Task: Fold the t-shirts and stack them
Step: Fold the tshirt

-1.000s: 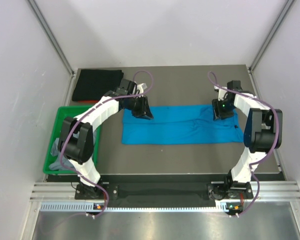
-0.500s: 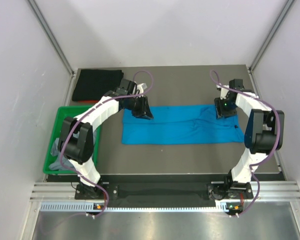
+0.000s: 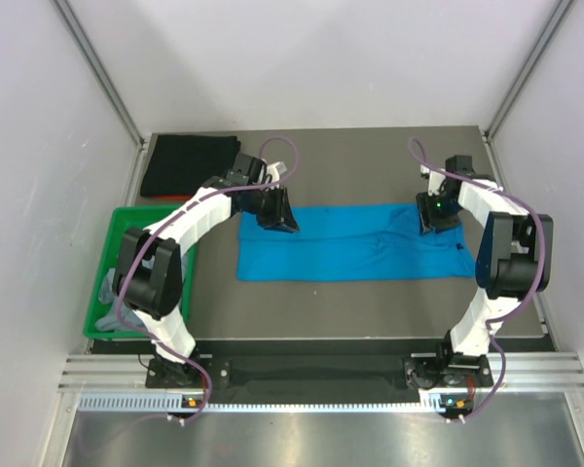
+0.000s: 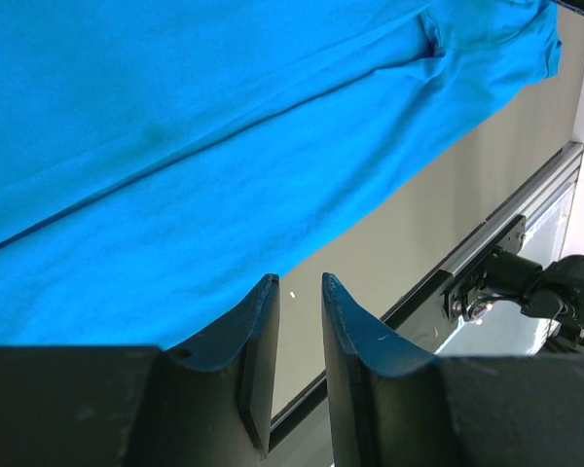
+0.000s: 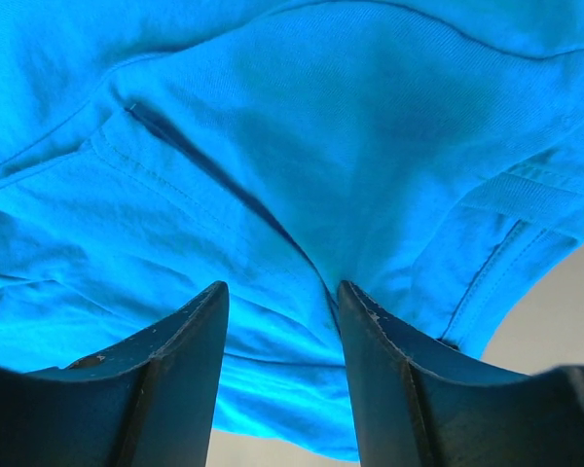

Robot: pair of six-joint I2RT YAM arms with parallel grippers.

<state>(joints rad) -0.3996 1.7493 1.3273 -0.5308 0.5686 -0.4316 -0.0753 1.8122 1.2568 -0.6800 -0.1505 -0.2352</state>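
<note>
A blue t-shirt [image 3: 350, 243], folded into a long strip, lies flat across the middle of the table. My left gripper [image 3: 277, 218] hovers over its far left corner. In the left wrist view the shirt [image 4: 224, 126] fills the upper part, and the left gripper [image 4: 297, 280] has a narrow gap with nothing in it. My right gripper [image 3: 436, 215] is over the shirt's right end by the sleeve. In the right wrist view it [image 5: 280, 287] is open and empty just above the cloth [image 5: 302, 136]. A folded black t-shirt [image 3: 190, 165] lies at the back left corner.
A green bin [image 3: 99, 326] with a grey garment [image 3: 110, 292] in it stands on the table's front left corner. The table's front rail [image 4: 506, 229] shows in the left wrist view. Metal frame posts stand at both back corners.
My right gripper has shifted slightly to the right over the shirt's end. The left arm and the shirt have not visibly moved.
</note>
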